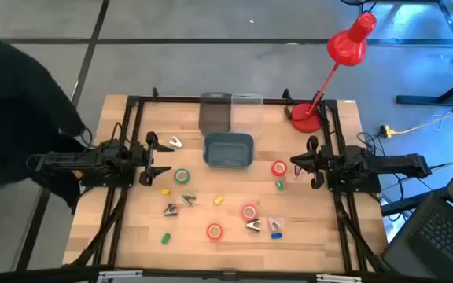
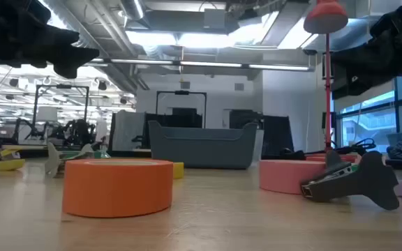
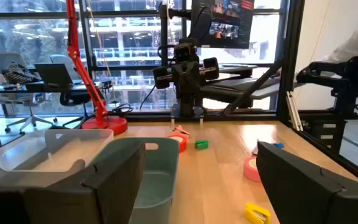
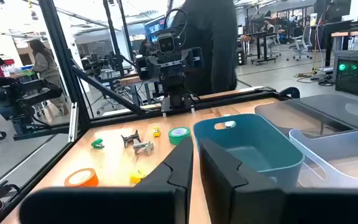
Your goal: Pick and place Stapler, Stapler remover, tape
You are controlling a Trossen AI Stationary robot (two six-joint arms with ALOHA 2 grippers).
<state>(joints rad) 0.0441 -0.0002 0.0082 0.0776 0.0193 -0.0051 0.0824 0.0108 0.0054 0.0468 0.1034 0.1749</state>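
Seen from above, the left gripper [image 1: 154, 157] is held over the left edge of the wooden surface [image 1: 234, 232], its jaws spread apart and empty. The right gripper [image 1: 303, 167] hangs over the right edge, jaws nearly together and holding nothing. Between them a blue-grey bin [image 1: 228, 149] stands near the far middle, with a clear container [image 1: 230, 110] behind it and a red desk lamp [image 1: 321, 79] at the far right corner. A green tape roll [image 1: 182, 176] lies near the left gripper; three red tape rolls are seen, one [image 1: 278, 167] beside the right gripper, one [image 1: 248, 211] toward the front centre and one [image 1: 214, 231] nearest the front edge. Two dark staple removers [image 1: 179, 204] lie left of centre.

At surface level, an orange-looking tape roll [image 2: 118, 185] is seen close by, a pale pink roll [image 2: 292, 175] to its right, and a dark tool [image 2: 351, 180] lying in front of that roll.

In the left wrist view the jaws are seen wide apart, the bin [image 3: 157, 180] between them.

In the right wrist view the jaws are seen close together, a narrow gap left, with the green tape roll [image 4: 179, 133] and bin [image 4: 253, 146] beyond.
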